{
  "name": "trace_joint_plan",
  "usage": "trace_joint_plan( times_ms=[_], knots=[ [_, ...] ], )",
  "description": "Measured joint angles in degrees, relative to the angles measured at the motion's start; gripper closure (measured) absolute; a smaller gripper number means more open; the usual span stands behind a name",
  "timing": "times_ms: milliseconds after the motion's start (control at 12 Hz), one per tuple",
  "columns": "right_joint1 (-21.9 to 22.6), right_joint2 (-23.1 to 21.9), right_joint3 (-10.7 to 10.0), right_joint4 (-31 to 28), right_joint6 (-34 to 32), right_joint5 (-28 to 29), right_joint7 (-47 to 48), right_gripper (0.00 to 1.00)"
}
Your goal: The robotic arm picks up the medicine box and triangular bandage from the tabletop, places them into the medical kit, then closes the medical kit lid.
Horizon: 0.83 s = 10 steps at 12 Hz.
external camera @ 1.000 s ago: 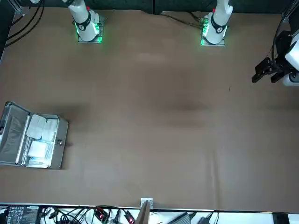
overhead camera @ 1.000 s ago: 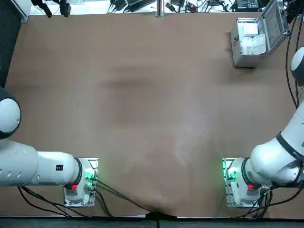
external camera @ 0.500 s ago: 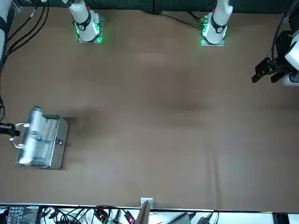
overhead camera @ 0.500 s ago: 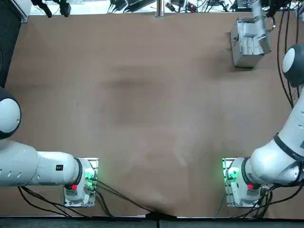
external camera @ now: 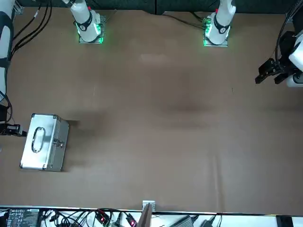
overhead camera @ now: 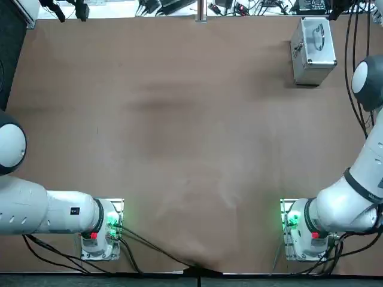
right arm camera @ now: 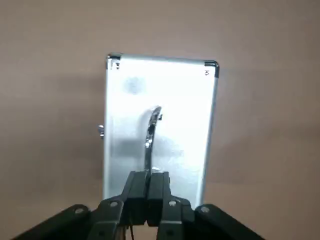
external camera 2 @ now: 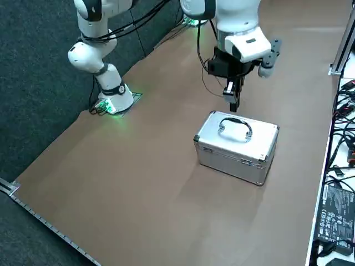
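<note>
Right side view: the boxy silver kit (external camera 2: 237, 147) sits lidded, a curved handle (external camera 2: 236, 124) on top. The claw (external camera 2: 233, 103) hangs clenched and empty over its edge; the kit's contents are hidden.

So the medical kit lid (external camera 2: 239, 128) went from wide open a second ago, to halfway down, and now it's flat shut on the medical kit (overhead camera: 313, 48), hiding the white packs and blue lining. The right gripper (external camera 2: 233, 101), fingers pressed together, has moved in from behind the case and now hangs well above the lid's back edge.
</note>
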Motion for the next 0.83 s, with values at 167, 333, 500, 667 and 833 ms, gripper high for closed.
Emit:
trace_joint_plan(
  times_ms=[167, 333, 500, 667, 833],
  knots=[
    [1.67, -1.18, 0.0, 0.01, -1.66, -0.01, 2.82, 0.98],
    [3.54, -1.62, 0.0, 0.01, -3.28, -0.13, 6.27, 0.94],
    [5.95, -1.65, 0.01, 0.0, -3.98, -1.5, 10.1, 0.9],
    [8.46, -1.67, 0.02, -0.01, -5.63, -2.5, 13.17, 0.8],
    [10.31, -2.22, 0.02, 0.06, -7.48, -2.57, 14.59, 0.58]
  ],
)
